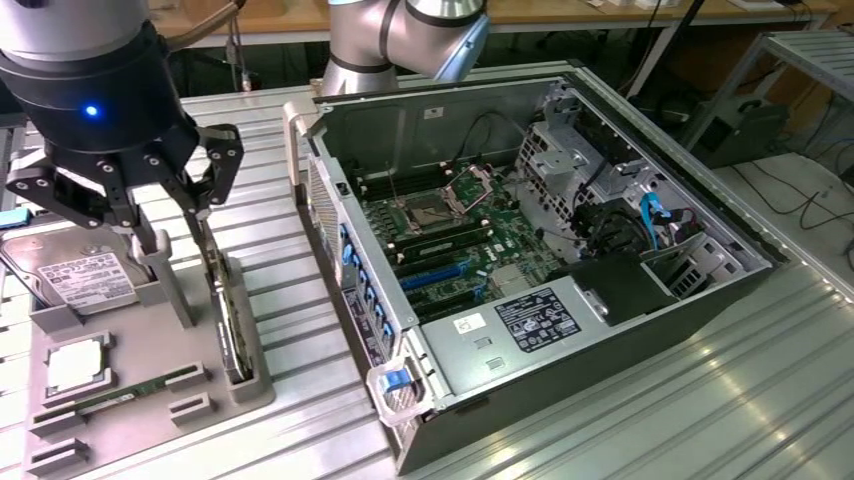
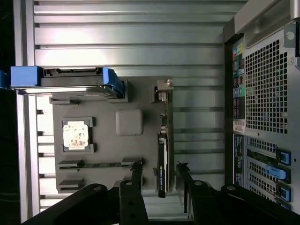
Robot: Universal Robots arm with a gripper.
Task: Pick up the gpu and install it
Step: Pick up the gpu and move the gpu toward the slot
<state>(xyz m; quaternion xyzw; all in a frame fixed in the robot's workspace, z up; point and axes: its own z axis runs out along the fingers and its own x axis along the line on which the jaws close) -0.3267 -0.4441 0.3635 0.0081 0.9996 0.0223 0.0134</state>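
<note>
A: Near left?
B: Grey tray (image 1: 144,352) on slatted counter (image 1: 667,400): RAM stick (image 1: 120,395), CPU (image 1: 78,365), hard drive (image 1: 87,280); gpu (image 2: 161,159) on edge, tray's right side.
A: Gripper (image 2: 159,166)?
B: Released, fingers straddling gpu, not touching. Open PC case (image 1: 534,270) right; desks (image 1: 601,12) far.

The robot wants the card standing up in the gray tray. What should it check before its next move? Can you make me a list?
1. Gripper jaws open: ok.
2. gpu standing on edge in the gray tray: ok.
3. gpu lined up between the fingers in the wrist view: ok.
4. gpu gripped: not ok, the fingers stand apart on either side of it.
5. Computer case side open, motherboard showing: ok.
6. Slot free for the gpu: cannot tell.
</note>
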